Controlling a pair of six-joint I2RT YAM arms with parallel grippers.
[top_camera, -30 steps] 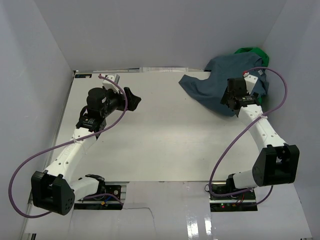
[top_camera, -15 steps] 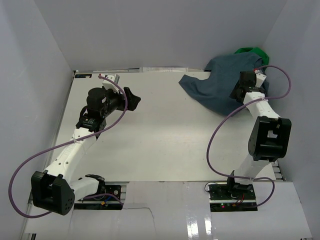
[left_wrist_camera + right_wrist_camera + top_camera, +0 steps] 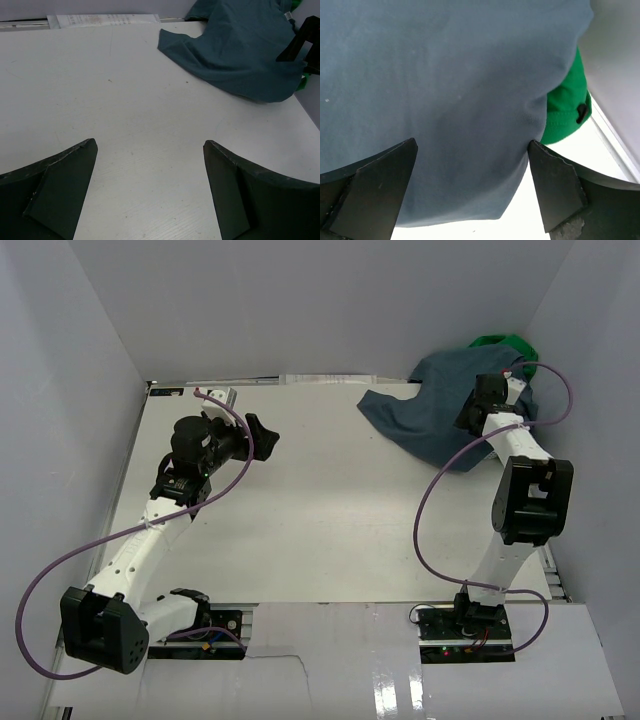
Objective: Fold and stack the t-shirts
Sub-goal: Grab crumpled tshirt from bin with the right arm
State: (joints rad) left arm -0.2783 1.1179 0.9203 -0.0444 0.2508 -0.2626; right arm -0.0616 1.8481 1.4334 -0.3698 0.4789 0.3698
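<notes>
Lying crumpled at the far right corner of the table (image 3: 320, 520), the slate-blue t-shirt (image 3: 430, 420) drapes over the green t-shirt (image 3: 502, 341). The right gripper (image 3: 471, 145) hovers spread wide just over it. The left gripper (image 3: 150, 142), also spread, hangs well apart. A deep pinch could snag both shirts.

Both white arms are stretched forward; the black left tool (image 3: 262, 431) and black right tool (image 3: 481, 406) gape wide, nothing pinched.

Slate-blue t-shirt (image 3: 440, 415), green t-shirt (image 3: 505, 343)
</notes>
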